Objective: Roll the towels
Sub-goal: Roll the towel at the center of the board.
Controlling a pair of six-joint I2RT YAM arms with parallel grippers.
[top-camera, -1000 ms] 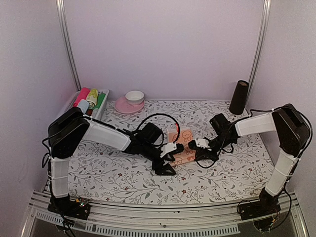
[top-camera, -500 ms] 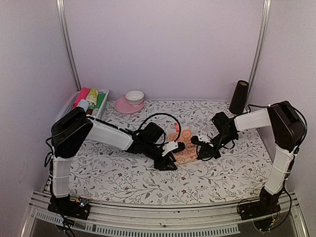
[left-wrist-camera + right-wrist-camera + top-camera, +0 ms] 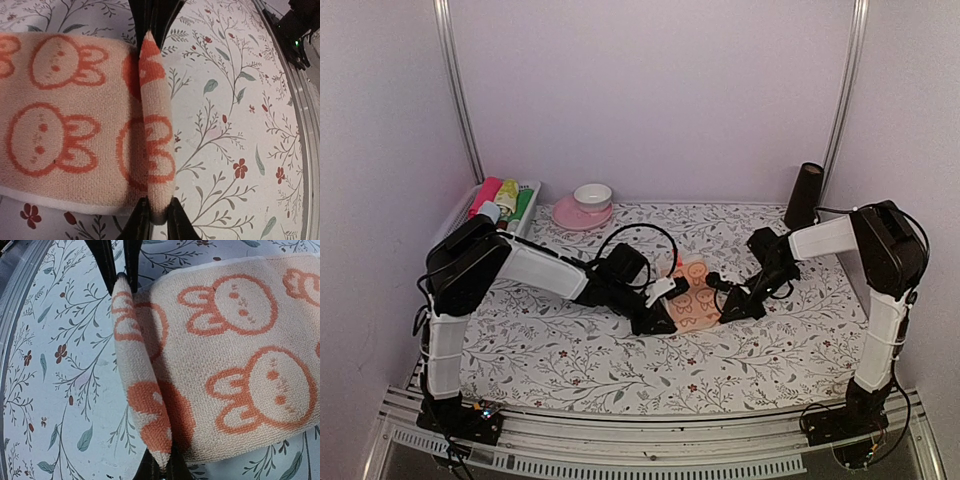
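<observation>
A peach-orange towel point(image 3: 692, 300) with rabbit-face prints lies on the floral table sheet point(image 3: 570, 350) at the middle. Its near edge is lifted into a narrow fold. My left gripper point(image 3: 655, 322) is shut on the fold's left end. In the left wrist view the towel point(image 3: 75, 115) spreads to the left, and the fold stands pinched in the left gripper point(image 3: 159, 220). My right gripper point(image 3: 728, 312) is shut on the fold's other end. In the right wrist view the right gripper point(image 3: 162, 467) nips the fold's tip, with the towel point(image 3: 240, 340) flat to the right.
A tray point(image 3: 532, 190) at the back left holds several rolled coloured cloths. Beside it a white cup point(image 3: 592, 195) sits on a pink saucer point(image 3: 570, 215). A black cylinder point(image 3: 805, 197) stands at the back right. A metal rail point(image 3: 650, 450) runs along the near edge.
My left gripper has moved in to the towel's near edge and shut on it. The right gripper has moved slightly, still holding the edge, and the fold has risen.
</observation>
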